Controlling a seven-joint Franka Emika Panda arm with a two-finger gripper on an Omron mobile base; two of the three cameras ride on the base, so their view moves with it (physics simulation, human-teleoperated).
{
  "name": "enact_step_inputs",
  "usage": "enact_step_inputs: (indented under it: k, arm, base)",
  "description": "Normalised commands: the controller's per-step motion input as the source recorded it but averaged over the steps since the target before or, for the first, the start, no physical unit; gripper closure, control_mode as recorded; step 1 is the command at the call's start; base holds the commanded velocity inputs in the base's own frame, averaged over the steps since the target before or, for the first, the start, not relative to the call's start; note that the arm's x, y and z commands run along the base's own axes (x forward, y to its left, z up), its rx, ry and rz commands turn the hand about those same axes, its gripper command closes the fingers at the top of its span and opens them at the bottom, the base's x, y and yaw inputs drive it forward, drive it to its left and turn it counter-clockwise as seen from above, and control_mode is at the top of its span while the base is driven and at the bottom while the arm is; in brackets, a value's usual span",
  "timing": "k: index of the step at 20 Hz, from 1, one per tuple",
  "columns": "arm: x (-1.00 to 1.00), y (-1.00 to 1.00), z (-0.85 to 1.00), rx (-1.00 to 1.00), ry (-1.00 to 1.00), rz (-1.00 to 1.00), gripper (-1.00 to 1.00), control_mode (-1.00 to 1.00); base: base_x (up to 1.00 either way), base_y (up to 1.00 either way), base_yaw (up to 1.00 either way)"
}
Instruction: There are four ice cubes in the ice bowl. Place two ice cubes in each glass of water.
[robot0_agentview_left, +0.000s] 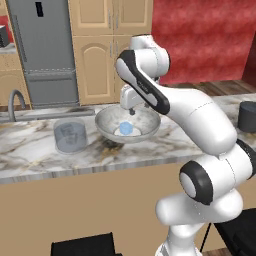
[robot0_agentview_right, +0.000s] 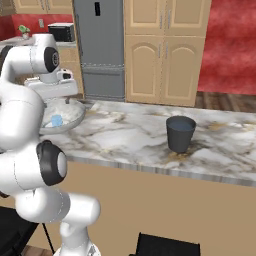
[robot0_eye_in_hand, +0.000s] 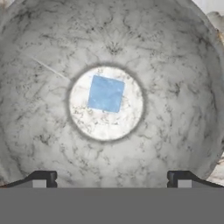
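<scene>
**Gripper poised over the ice bowl on the marble counter**

One pale blue ice cube (robot0_eye_in_hand: 106, 93) lies flat on the whitish bottom of the ice bowl (robot0_eye_in_hand: 175, 87), slightly off centre, its edges clear of the sloping, mottled grey wall. No writing is legible on any object. The gripper (robot0_eye_in_hand: 109, 180) hangs directly above the bowl, fingers wide apart and holding nothing, with the cube between their lines. The bowl stands on the veined counter (robot0_agentview_left: 30, 150). The translucent grey-blue glass (robot0_agentview_left: 70, 135) stands just beside the bowl, on the faucet (robot0_agentview_left: 17, 102) side. The dark charcoal glass (robot0_agentview_right: 180, 133) stands well apart on open counter, near the front edge.
</scene>
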Motion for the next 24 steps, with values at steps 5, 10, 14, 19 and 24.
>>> enact_step_inputs:
  k: [5, 10, 14, 19, 24]
  arm:
    - [0.06, 0.47, -0.08, 0.00, 0.00, 0.19, -1.00, -1.00]
    - [0.21, 0.31, -0.12, 0.00, 0.00, 0.12, -1.00, -1.00]
    - [0.17, 0.11, -0.22, 0.00, 0.01, 0.09, -1.00, -1.00]
    - [0.00, 0.00, -0.28, 0.00, 0.01, 0.05, -1.00, -1.00]
    - [0.00, -0.04, -0.26, 0.03, 0.00, 0.00, -1.00, -1.00]
  base:
    - [0.00, 0.00, 0.00]
    - [0.00, 0.00, 0.00]
    - [0.00, 0.00, 0.00]
    - [0.00, 0.00, 0.00]
    - [0.00, 0.00, 0.00]
